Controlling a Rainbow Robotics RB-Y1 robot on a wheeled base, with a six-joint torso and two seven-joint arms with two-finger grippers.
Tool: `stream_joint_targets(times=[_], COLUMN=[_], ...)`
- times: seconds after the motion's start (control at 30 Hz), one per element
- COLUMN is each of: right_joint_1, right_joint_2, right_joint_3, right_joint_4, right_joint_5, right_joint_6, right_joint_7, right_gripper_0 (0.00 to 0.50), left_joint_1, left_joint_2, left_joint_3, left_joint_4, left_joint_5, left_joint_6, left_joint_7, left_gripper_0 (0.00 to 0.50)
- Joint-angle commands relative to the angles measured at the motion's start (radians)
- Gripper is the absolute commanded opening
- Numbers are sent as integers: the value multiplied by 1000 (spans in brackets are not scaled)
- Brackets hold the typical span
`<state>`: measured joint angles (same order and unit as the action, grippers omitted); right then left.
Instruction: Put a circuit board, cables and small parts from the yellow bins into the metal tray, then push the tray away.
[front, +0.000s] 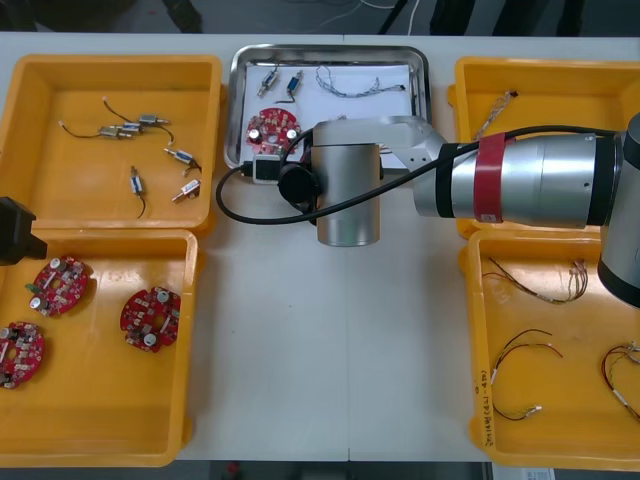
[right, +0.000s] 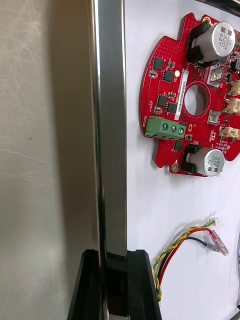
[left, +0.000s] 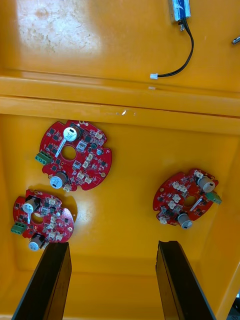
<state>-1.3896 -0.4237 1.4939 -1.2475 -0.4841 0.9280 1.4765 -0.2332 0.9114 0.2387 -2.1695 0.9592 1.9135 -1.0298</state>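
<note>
You had the right gripper (right: 114, 264) pinching the lower rim of the metal tray (right: 111, 125), top centre in the front view, likely for the push. A circuit board (right: 192, 95) and a red and yellow cable (right: 185, 240) already lay inside. The left gripper (left: 112, 260) hung spread over the lower-left yellow bin (left: 130, 225).

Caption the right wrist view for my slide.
Jaws of the right gripper clamp the metal tray rim beside a circuit board.

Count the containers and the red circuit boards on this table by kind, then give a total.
4 yellow bins
1 metal tray
4 red circuit boards
Total: 9
</note>
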Motion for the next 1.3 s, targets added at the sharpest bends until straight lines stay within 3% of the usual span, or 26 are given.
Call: stream_joint_targets(times=[0.03, 0.2, 0.27, 0.37, 0.43, 0.5, 0.63, 0.87, 1.3], right_joint_1=[-59, -60, -59, -60, -59, -59, -66, -75, -62], right_joint_2=[-17, -17, -17, -17, -17, -17, -17, -17, -17], right_joint_3=[5, 6, 6, 6, 6, 5, 5, -63, -265], right_joint_4=[19, 28, 30, 28, 28, 28, 26, -4, -171], right_joint_5=[-8, -8, -8, -8, -8, -10, -37, -182, -335], right_joint_6=[-23, -31, -32, -32, -31, -32, -31, 9, 348], right_joint_7=[54, 56, 56, 56, 56, 54, 56, 73, 68], right_gripper_0=[0, 0, 29, 216, 405, 500, 500, 500, 500], left_joint_1=[15, 15, 15, 15, 15, 15, 15, 15, 15], left_joint_2=[37, 37, 37, 37, 37, 37, 37, 37, 37], left_joint_3=[30, 30, 30, 30, 30, 30, 30, 30, 30], left_joint_4=[-29, -29, -29, -29, -29, -29, -29, -29, -29], left_joint_5=[7, 7, 7, 7, 7, 7, 7, 7, 7], left_joint_6=[6, 6, 6, 6, 6, 6, 6, 6, 6], left_joint_7=[-102, -102, -102, -102, -102, -102, -102, -102, -102], left_gripper_0=[500, 500, 500, 500, 500, 500, 500, 500, 500])
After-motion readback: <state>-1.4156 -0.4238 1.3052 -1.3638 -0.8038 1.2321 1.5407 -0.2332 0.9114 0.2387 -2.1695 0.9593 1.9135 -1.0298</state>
